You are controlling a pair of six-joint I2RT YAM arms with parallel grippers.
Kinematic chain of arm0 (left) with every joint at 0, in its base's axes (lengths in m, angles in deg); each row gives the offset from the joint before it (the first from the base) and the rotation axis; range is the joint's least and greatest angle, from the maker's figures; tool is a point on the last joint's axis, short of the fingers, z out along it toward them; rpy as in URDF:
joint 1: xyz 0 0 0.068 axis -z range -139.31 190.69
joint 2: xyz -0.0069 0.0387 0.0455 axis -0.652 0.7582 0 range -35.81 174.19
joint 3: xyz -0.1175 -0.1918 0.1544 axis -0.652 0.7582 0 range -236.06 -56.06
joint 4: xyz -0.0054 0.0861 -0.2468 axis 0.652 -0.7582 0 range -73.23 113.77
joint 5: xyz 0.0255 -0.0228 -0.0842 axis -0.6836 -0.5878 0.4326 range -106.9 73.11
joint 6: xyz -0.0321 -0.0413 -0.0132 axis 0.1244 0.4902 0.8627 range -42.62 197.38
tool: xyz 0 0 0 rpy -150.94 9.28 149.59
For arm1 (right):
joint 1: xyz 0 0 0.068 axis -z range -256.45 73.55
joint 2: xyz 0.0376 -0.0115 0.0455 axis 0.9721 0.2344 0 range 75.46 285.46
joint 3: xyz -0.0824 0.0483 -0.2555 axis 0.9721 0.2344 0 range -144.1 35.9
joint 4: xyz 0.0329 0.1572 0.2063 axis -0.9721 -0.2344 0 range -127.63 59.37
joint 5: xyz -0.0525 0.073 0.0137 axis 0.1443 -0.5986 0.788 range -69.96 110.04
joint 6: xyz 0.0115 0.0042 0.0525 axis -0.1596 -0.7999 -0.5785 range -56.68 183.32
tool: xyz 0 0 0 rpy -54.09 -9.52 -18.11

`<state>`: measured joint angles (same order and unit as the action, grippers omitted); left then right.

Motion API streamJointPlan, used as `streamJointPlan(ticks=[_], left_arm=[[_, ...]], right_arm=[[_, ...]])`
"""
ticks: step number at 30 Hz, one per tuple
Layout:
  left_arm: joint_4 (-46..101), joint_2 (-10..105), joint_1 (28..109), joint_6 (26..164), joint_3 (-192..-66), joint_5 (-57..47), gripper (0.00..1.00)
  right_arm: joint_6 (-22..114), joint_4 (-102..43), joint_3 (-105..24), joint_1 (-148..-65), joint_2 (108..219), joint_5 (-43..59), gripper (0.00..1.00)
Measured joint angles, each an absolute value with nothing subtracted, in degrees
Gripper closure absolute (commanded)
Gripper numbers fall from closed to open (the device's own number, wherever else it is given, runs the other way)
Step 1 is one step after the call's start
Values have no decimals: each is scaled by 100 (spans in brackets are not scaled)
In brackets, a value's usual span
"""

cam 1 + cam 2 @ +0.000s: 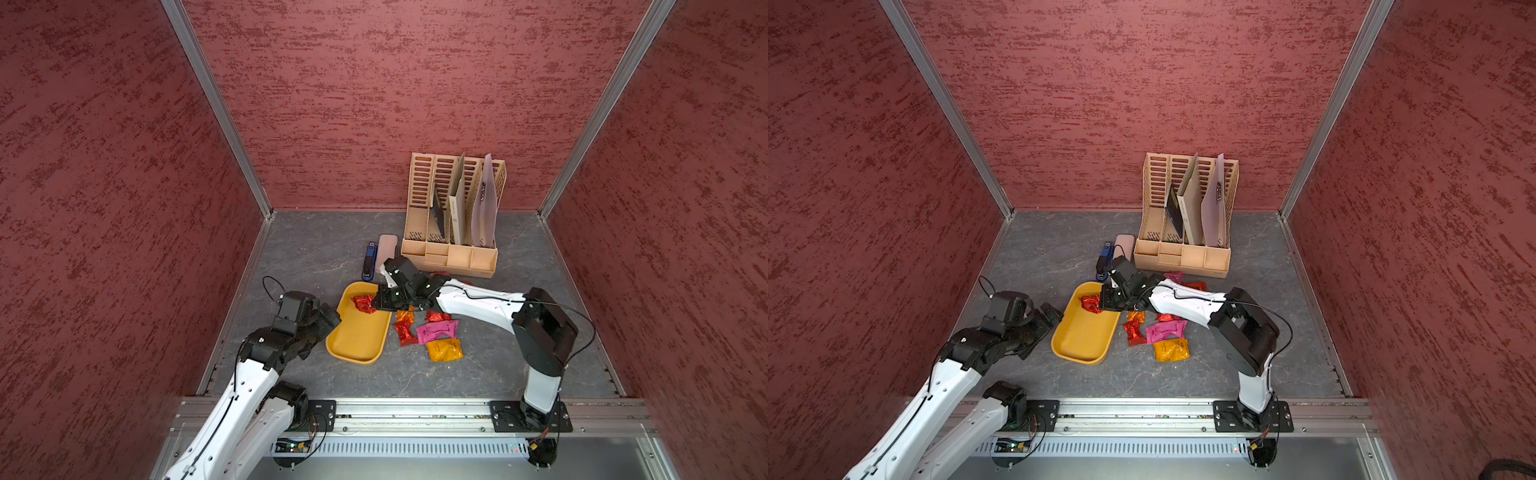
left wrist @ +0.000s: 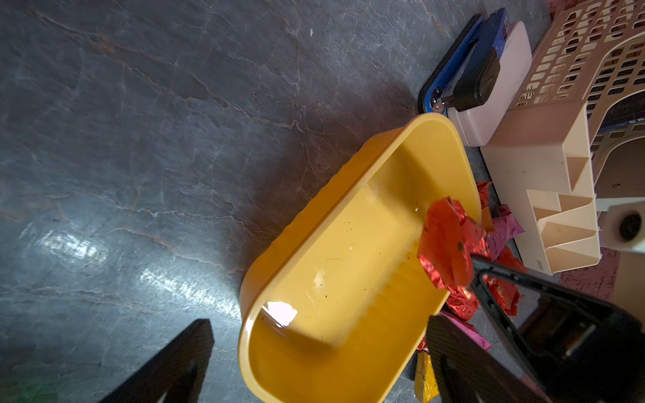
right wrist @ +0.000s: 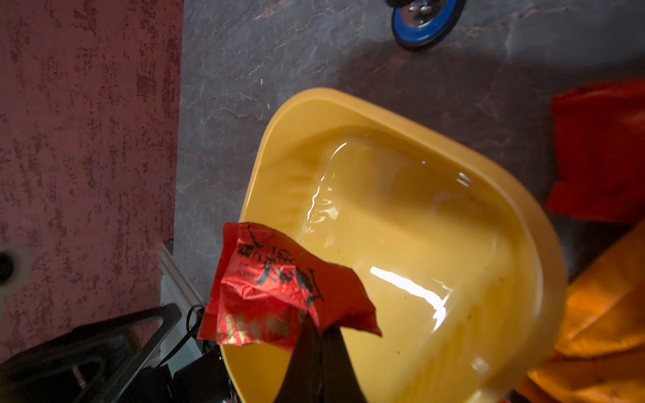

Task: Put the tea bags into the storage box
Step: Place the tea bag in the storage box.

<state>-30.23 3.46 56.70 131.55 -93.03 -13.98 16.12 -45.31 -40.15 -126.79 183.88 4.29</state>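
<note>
Tea bags (image 1: 436, 331) mostly lie on the table (image 1: 311, 249) beside the storage box's (image 1: 353, 360) right edge. The box is empty. The right gripper (image 3: 319, 335), clamped shut on a red tea bag (image 1: 363, 303), hangs over it.

The red tea bag (image 3: 279, 286) nipped in my right gripper (image 3: 319, 331) is crinkled foil, shiny, with black print on it. My fingers (image 3: 303, 356) look matt black. The storage box (image 1: 357, 340) is smooth, glossy yellow plastic that throws back bright glare. The table (image 1: 316, 257) looks like veined grey stone with a dull sheen. The walls (image 1: 374, 104) are rough and matt. The file organizer (image 1: 457, 257) is matt tan plastic, and the frame rails (image 1: 218, 108) are pale metal.
</note>
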Motion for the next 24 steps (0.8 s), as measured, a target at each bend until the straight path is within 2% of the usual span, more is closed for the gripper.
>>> streamJointPlan(ticks=[2,5,7,9,16,24], left_arm=[[-3106,289,5670,13160,-9303,-1398,0],[-3165,283,5670,13160,-9303,-1396,0],[-3165,300,5670,13166,-9303,-1389,0],[-3154,335,5670,13175,-9303,-1371,0],[-2844,759,5673,13179,-9310,-1247,0],[-2192,2062,5858,13068,-9841,-1026,0]], right_arm=[[1566,-4525,-4153,-12690,18587,580,95],[1550,-4570,-4413,-12692,18869,709,63],[1623,-4597,-4566,-12695,18974,724,50],[1730,-4638,-4581,-12699,18932,750,42],[2339,-5235,-4389,-12625,17850,1056,41],[2934,-6358,-3731,-12376,16657,1343,40]])
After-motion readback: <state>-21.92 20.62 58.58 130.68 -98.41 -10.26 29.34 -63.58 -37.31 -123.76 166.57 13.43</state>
